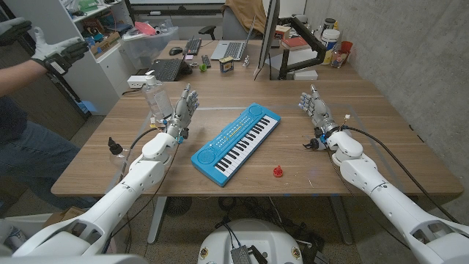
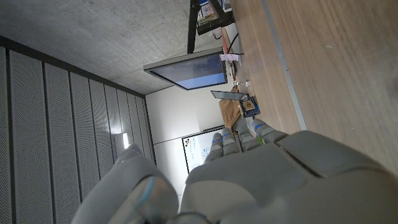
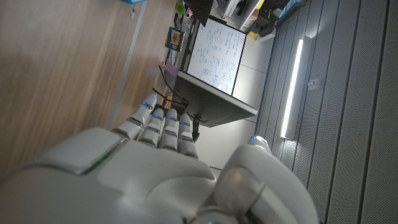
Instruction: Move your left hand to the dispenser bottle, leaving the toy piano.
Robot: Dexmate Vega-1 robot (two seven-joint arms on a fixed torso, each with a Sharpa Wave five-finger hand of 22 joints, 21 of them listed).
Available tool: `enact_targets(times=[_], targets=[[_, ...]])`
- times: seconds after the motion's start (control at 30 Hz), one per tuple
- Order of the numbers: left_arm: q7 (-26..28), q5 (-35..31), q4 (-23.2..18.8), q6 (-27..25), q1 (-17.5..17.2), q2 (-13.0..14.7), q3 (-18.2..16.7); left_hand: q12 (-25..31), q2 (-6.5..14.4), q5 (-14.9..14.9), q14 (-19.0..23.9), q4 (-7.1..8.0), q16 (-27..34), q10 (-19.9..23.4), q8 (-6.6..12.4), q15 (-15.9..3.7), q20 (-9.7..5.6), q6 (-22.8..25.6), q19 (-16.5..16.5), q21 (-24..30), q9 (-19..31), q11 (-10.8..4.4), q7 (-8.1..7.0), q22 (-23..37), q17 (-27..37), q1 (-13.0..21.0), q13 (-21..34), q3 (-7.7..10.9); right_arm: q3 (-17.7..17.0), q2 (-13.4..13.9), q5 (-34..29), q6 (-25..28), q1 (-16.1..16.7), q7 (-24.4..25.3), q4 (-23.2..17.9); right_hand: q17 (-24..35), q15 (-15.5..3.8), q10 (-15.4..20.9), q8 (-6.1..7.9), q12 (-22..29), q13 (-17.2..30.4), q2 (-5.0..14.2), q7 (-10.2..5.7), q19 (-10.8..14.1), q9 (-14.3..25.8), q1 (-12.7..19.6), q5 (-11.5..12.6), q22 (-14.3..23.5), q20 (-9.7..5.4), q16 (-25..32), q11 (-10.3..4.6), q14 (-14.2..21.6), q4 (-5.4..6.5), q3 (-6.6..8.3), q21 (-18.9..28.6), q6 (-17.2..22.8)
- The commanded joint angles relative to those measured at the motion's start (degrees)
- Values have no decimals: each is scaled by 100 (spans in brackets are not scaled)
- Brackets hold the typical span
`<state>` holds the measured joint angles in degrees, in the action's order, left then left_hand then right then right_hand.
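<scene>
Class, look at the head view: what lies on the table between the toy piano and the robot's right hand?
Bare wood. The head view shows nothing between the toy piano and the right hand; the small red object sits nearer the front edge.

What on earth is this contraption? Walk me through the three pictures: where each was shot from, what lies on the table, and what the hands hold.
This is a robot with two white arms, each ending in a five-finger hand, standing at a wooden table. The head view looks down from its head. Its left hand is raised with fingers spread beside a clear plastic dispenser bottle; whether they touch, I cannot tell. Its right hand is raised over the far side of the table, also open. Neither holds anything.

Between them lies a blue toy piano with white keys. A small red object sits near the front edge. Laptops and clutter lie at the far end. A person's gloved hand reaches in at the upper left.

The other two pictures come from wrist cameras, looking along the palm side of the left hand and the right hand; both are turned, so the room looks tilted.
</scene>
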<state>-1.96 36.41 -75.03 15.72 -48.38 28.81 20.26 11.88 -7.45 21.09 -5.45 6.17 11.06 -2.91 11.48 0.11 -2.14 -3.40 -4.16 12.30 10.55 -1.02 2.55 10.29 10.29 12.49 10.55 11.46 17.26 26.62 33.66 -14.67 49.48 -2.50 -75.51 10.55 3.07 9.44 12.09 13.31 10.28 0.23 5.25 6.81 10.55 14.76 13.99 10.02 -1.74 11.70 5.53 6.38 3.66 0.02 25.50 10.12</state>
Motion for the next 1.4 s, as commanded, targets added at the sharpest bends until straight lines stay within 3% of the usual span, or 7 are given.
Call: enact_targets(times=[0.03, 0.33, 0.67, 1.4], targets=[[-68, -243, -57, -212, -42, -163, -201, 31, 18, 25, -25, -5, 36, 5, 25, 11, -107, -14, -34, 21, 26, 13, -3, 8, 30, 71, 31, 36, -943, -716, -845, 460, 219, -508, -149, 18, 5, 91, 36, 21, 21, 19, 3, 61, 11, 37, 25, 20, 4, 35, -4, 61, 35, -1, 24, 86], [-153, -365, -125, -294, -78, -238, -326, 59, 51, 51, 158, -20, 86, 106, 34, 29, -140, 34, 104, 61, 25, 20, -8, 20, 42, 107, 35, 18, -1460, -1199, -1509, 749, 348, -580, -364, 21, -6, 206, 49, 46, 20, 42, -17, 136, 11, 40, 27, 26, 9, 59, -7, 176, 31, -5, 10, 190], [-133, -468, -321, -340, -189, -236, -443, 68, 69, 61, 176, -26, 81, 146, 37, 35, -124, 55, 108, 55, 25, 17, -13, 25, 49, 123, 37, 11, -1779, -1540, -1902, 890, 391, -763, -447, 22, -4, 229, 42, 41, 20, 50, -34, 155, 12, 43, 26, 29, 11, 56, -7, 207, 27, -10, -9, 218], [73, -675, -928, -578, -483, -34, -611, 48, 145, 75, 159, -43, 53, 129, 25, 59, -86, 47, 61, 25, 26, 33, -52, 34, 61, 187, 44, 19, -2085, -1883, -2391, 1168, 346, -893, -500, 25, 31, 262, 12, 23, 20, 26, -52, 191, 12, 24, 18, 33, 72, 40, 0, 249, 21, -48, -57, 240]])
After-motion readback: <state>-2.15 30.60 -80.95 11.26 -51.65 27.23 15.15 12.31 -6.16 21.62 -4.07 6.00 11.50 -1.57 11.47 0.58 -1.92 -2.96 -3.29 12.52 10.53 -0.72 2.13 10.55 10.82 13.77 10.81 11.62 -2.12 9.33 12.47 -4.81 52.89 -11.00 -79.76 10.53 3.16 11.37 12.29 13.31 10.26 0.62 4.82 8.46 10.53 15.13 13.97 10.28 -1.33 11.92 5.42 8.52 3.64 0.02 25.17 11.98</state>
